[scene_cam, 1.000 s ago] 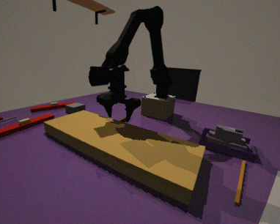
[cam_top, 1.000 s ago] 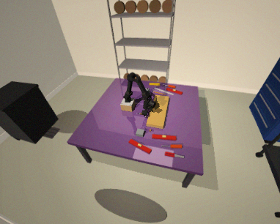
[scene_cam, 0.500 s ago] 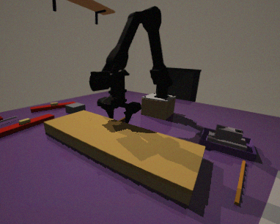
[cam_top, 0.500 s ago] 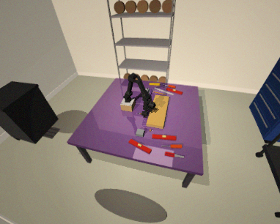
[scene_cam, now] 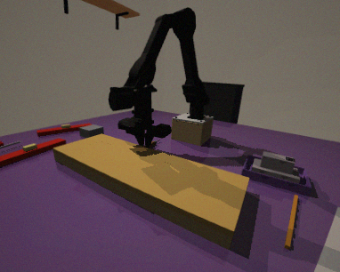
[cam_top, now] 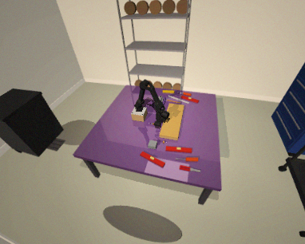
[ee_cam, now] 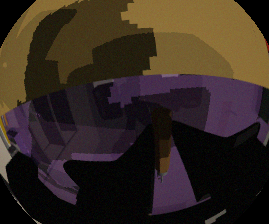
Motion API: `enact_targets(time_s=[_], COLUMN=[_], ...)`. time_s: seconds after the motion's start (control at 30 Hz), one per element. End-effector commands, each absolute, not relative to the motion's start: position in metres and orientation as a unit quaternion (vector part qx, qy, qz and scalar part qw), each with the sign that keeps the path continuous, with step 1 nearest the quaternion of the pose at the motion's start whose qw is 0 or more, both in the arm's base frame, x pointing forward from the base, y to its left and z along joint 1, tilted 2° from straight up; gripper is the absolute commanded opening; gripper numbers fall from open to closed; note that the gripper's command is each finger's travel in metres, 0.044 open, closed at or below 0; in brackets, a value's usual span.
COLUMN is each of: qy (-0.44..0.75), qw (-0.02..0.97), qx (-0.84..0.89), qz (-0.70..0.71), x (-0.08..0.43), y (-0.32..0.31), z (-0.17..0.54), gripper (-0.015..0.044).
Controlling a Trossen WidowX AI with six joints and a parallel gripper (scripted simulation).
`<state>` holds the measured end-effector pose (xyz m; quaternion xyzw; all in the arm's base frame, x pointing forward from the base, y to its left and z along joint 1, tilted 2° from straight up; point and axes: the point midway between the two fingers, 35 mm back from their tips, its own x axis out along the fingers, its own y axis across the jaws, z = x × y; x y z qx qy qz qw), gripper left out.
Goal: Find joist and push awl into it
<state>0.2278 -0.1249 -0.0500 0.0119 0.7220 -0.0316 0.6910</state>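
one awl (cam_top: 151,123) (scene_cam: 153,143) (ee_cam: 163,140) between two fingers (cam_top: 157,124) (scene_cam: 141,136)

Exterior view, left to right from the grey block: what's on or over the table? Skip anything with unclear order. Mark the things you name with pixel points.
Grey block (cam_top: 152,144) (scene_cam: 91,131) → pincer (cam_top: 157,125) (scene_cam: 147,145) (ee_cam: 161,127) → tan block under the arm's base (cam_top: 138,116) (scene_cam: 190,133) → tray (scene_cam: 273,180) → pale strip (cam_top: 178,99) (scene_cam: 336,240)

Plain yellow-tan panel (cam_top: 174,124) (scene_cam: 122,164) (ee_cam: 205,45), purple table (cam_top: 117,135) (scene_cam: 46,213) (ee_cam: 235,107)
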Motion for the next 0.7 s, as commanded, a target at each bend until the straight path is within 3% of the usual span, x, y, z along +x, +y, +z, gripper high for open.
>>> enact_targets(time_s=[0.0, 0.67], qy=[0.722, 0.722], qw=[0.691, 0.691], qx=[0.011, 0.011], qz=[-0.034, -0.034], x=[0.228, 0.225], y=[-0.126, -0.121], z=[-0.049, 0.072], gripper=[0.0, 0.0])
